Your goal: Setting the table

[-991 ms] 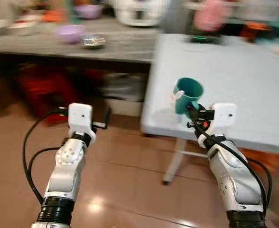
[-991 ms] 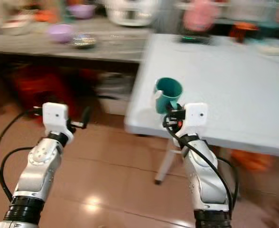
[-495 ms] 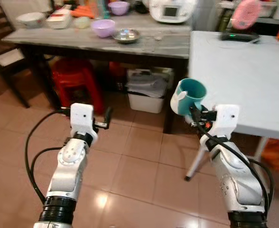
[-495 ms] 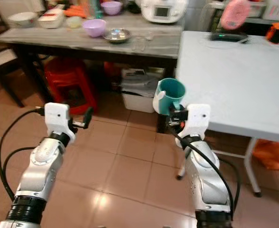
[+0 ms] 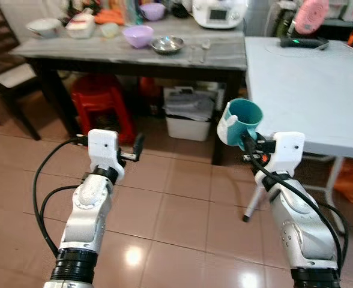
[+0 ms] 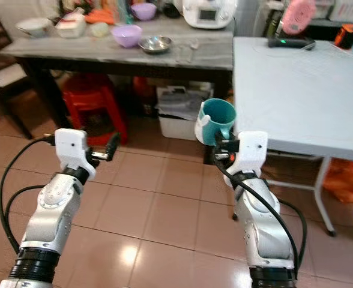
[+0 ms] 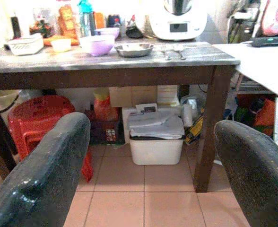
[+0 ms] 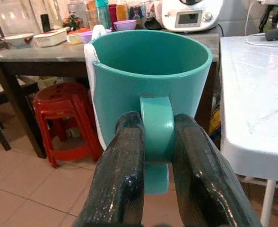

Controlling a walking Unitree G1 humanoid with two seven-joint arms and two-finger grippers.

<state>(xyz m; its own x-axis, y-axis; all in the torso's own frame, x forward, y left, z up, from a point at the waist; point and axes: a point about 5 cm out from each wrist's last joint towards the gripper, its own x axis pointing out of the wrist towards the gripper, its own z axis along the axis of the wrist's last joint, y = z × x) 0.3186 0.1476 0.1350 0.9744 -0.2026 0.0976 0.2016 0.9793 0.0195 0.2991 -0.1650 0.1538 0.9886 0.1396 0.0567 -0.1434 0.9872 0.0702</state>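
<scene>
The right gripper [image 8: 158, 142] is pinching the mug [image 8: 148, 80] by its handle, jaws hiding the handle's sides. The left gripper [image 7: 153, 156] is hanging with jaws spread, empty.

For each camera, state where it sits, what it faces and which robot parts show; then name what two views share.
Left and right eye views: on the head, looking forward and down at both silver arms, the tiled floor and white table.
Left wrist view: along the open left pincer toward the grey table.
Right wrist view: along the right pincer clamping the teal mug by its handle.
Shared: both wrist views show the purple bowl.
</scene>
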